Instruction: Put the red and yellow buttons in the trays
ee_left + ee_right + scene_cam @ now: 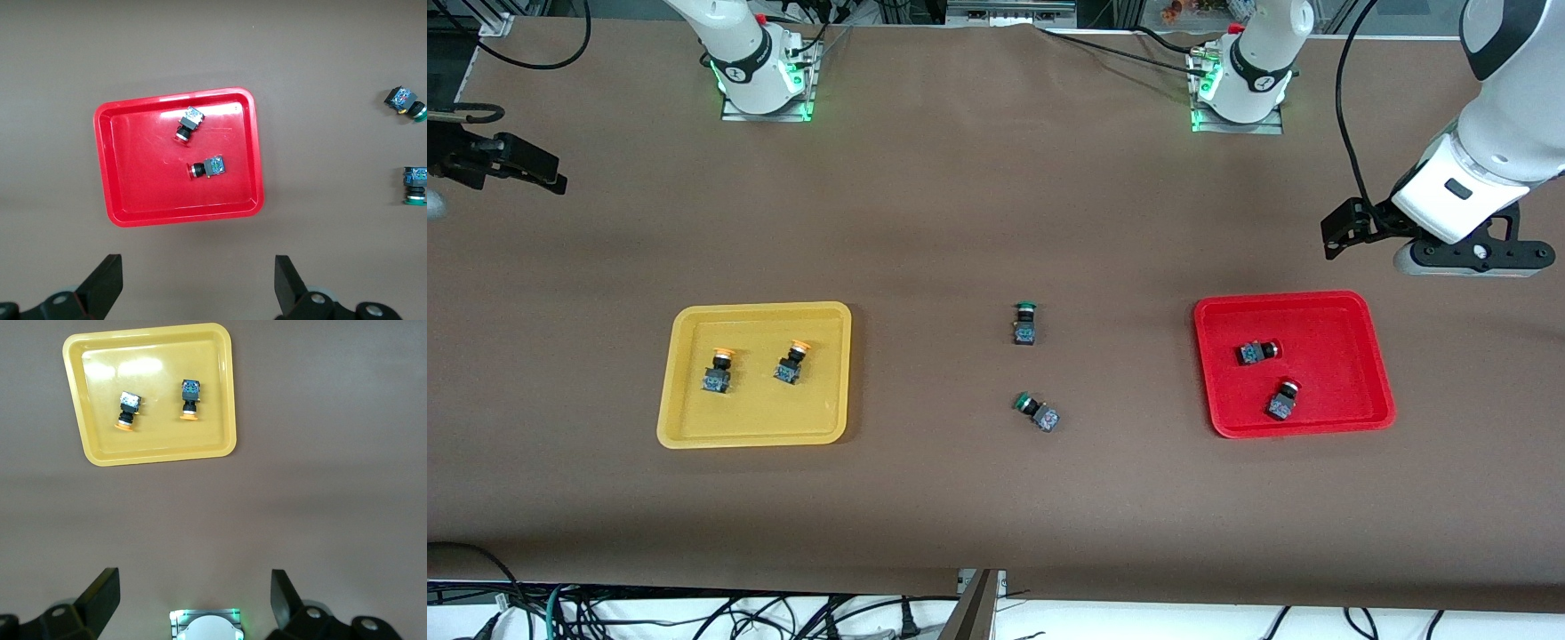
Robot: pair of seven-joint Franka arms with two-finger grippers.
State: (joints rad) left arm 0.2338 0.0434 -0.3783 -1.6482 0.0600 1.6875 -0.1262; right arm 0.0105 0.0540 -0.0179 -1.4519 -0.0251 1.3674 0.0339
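We've got both end effectors wide open and empty, left end effector [197, 283] above the glossy red tray [117, 200], right end effector [193, 600] above the yellow tray [223, 393].

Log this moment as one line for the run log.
yellow tray: two yellow buttons | red tray: two red buttons | left hand: open, empty | right hand: open, empty

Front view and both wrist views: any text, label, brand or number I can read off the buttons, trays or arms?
None can be read.
Arm bases: a small dark round mark on each, too small to read.
Button base blocks: blue patterned faces, no legible characters.
Yellow tray and red tray: plain, no markings.
Green buttons: no readable print.
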